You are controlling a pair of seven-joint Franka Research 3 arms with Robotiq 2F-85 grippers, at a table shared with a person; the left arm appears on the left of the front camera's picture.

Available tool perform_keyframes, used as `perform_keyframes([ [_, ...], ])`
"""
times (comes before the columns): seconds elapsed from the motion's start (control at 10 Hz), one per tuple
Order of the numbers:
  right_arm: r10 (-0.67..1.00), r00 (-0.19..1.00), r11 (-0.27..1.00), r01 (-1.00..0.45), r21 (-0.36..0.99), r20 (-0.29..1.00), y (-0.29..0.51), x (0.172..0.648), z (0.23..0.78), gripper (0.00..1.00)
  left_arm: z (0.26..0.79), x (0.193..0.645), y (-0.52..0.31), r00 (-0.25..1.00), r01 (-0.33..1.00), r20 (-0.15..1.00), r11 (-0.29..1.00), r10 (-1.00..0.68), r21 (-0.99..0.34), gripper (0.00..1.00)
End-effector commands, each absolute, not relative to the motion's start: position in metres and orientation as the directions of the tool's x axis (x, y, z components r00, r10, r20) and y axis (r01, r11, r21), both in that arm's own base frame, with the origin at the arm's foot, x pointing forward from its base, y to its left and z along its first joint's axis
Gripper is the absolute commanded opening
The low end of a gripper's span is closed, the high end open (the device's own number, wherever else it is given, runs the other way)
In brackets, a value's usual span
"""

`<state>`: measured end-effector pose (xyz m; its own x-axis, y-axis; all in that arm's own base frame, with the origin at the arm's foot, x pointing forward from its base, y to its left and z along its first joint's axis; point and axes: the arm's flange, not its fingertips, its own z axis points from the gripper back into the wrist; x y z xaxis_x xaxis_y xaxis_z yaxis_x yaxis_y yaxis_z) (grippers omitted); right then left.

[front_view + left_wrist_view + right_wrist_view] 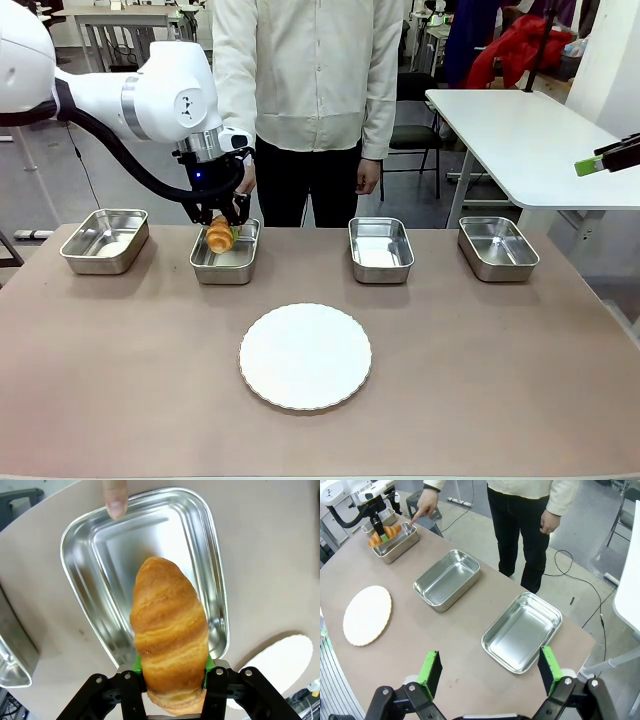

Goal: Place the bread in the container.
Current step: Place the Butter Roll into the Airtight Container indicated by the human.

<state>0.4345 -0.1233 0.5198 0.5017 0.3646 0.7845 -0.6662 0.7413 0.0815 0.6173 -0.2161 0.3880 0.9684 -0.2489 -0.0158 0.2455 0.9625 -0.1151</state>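
Observation:
My left gripper is shut on the bread, a golden-brown croissant, and holds it just above the container, the second steel pan from the left. Seen from the left wrist, the bread sticks out from between the green pads over the pan's shiny floor. A person's fingertip touches the pan's far rim. My right gripper hangs open and empty high over the table's right end, and from there the bread shows far off.
Three more steel pans stand in the back row: far left, centre right and far right. A round white scallop-edged plate lies in the middle of the brown table. The person stands behind the far edge.

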Motion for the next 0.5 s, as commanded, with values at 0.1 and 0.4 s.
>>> perform_keyframes([
  [0.1, 0.355, 0.490, 0.737, -0.670, 0.084, 0.796, -0.1232, 0.4349, 0.5218, 1.00, 0.3830, 0.6192, -0.2138, 0.958, 0.285, 0.016, 0.948, -0.286, -0.139, 0.42],
  [0.4, 0.355, 0.490, 0.737, -0.670, 0.084, 0.796, -0.1232, 0.4349, 0.5218, 1.00, 0.3760, 0.6206, -0.2103, 0.947, 0.319, 0.013, 0.937, -0.320, -0.141, 1.00],
])
